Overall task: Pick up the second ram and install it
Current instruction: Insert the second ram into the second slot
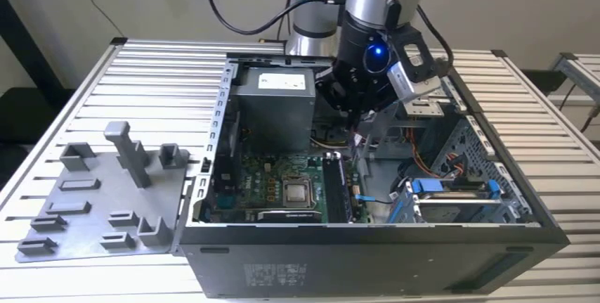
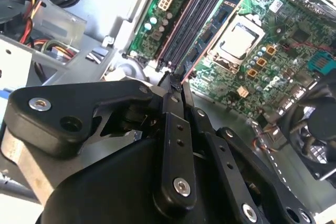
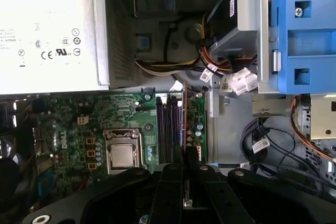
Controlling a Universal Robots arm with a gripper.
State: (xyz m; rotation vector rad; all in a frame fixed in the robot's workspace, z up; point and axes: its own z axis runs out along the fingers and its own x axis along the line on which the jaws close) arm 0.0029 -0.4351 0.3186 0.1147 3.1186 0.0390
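Black fingers (image 2: pixel 173 145) pinch the ram (image 3: pixel 184 124) edge-on over the slots (image 3: pixel 167 129); any tilt could make it miss and jam.

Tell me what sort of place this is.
Probably a robotics lab bench set up for computer assembly. An open desktop case lies on a slatted metal table, a grey parts fixture sits beside it, and the arm's tool reaches down over the motherboard.

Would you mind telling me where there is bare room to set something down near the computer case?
The slatted table is bare on the exterior view's right of the computer case. The grey fixture tray takes the left side. Inside the case it is crowded under the gripper.
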